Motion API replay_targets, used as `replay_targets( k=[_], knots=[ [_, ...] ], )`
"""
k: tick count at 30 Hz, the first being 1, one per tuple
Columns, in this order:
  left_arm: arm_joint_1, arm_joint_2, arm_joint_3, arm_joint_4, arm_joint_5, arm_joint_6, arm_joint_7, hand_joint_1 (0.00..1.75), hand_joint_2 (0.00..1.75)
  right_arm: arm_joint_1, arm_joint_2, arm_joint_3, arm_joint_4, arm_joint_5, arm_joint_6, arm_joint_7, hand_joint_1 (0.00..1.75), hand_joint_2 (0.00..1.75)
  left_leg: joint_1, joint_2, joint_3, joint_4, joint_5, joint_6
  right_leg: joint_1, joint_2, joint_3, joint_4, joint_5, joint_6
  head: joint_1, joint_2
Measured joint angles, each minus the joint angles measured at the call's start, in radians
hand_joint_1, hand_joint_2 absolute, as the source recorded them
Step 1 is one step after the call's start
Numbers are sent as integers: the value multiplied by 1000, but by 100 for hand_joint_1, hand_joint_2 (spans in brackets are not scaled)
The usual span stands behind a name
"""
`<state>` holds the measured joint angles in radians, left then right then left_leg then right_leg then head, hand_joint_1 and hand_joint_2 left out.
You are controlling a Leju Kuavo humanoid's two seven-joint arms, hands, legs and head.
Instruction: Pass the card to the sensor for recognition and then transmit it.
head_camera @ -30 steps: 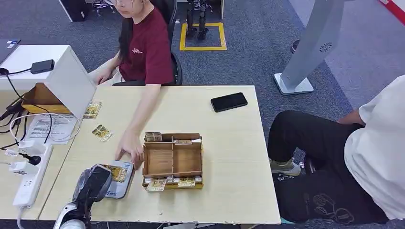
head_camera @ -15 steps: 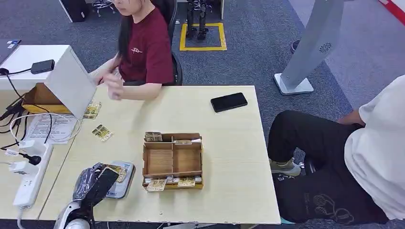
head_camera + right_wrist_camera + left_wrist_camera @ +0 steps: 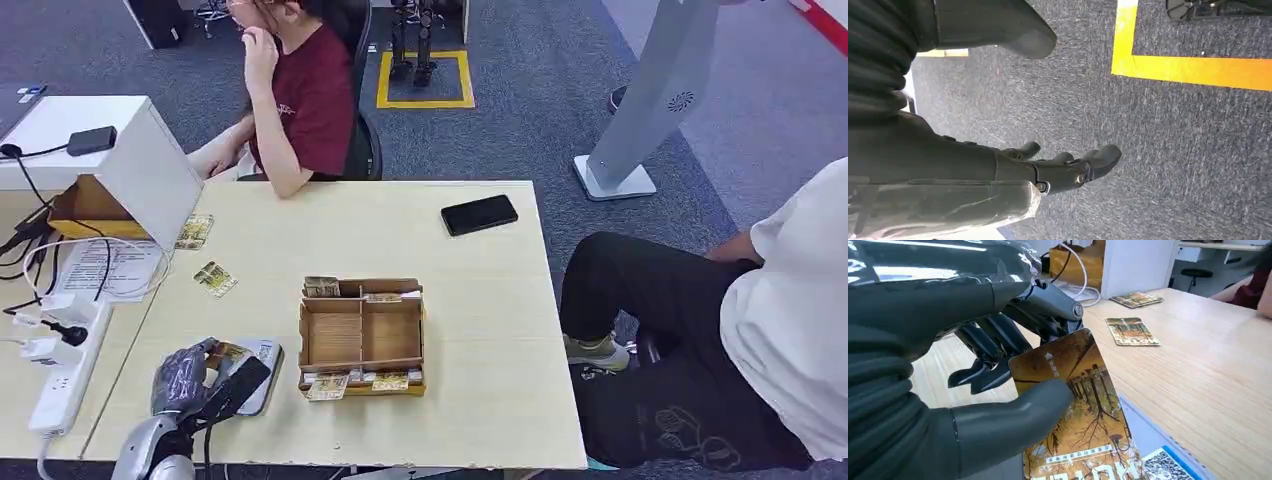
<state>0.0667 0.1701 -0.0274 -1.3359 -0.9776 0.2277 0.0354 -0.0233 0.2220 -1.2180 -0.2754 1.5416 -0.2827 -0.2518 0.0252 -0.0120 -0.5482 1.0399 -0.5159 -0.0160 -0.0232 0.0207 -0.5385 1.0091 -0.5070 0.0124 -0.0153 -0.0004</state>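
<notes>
My left hand (image 3: pixel 186 381) is at the table's near left edge and pinches a card (image 3: pixel 229 352) printed with autumn trees. In the left wrist view the thumb (image 3: pixel 1013 422) presses on the card's (image 3: pixel 1083 405) face, with the dark fingers behind it. The card is held just over the grey-white sensor pad (image 3: pixel 268 353), whose surface and blue QR label (image 3: pixel 1168 466) lie right under it. My right hand (image 3: pixel 1058 167) hangs beside my body above the carpet, fingers apart, holding nothing.
A cardboard tray (image 3: pixel 362 372) with cards along its edges stands right of the sensor. Loose cards (image 3: pixel 214 278) lie farther back, a black phone (image 3: pixel 480 213) at the back right. A white box (image 3: pixel 150 170) and power strip (image 3: pixel 58 375) are left. One person sits behind the table, another on the right.
The seated person's hand has left the sensor and gone up to the face. My left hand has lowered slightly and turned, still holding the card over the pad.
</notes>
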Motion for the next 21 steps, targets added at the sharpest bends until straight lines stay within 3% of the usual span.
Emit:
replay_targets(
  k=[7,12,18,21],
  knots=[
    [-12,19,-19,32,-174,34,80,175,175,0,3,0,-7,9,3,0,0,175,0,0,4,0,0,0,0,0,4,0,0,0,0,0],
    [-18,23,-23,48,-185,35,79,175,175,0,6,-1,-10,12,3,-2,0,175,0,0,6,-1,0,0,0,0,6,0,0,0,0,0],
    [-17,18,-20,48,-55,21,2,175,175,0,7,-1,-11,18,0,-2,0,175,0,0,6,-2,0,0,0,-1,6,0,0,0,0,0],
    [-14,-8,7,39,178,-24,-108,175,175,0,7,-2,-11,19,-8,-6,0,175,0,-1,6,-2,0,0,0,-2,6,0,0,0,0,0]
  ],
)
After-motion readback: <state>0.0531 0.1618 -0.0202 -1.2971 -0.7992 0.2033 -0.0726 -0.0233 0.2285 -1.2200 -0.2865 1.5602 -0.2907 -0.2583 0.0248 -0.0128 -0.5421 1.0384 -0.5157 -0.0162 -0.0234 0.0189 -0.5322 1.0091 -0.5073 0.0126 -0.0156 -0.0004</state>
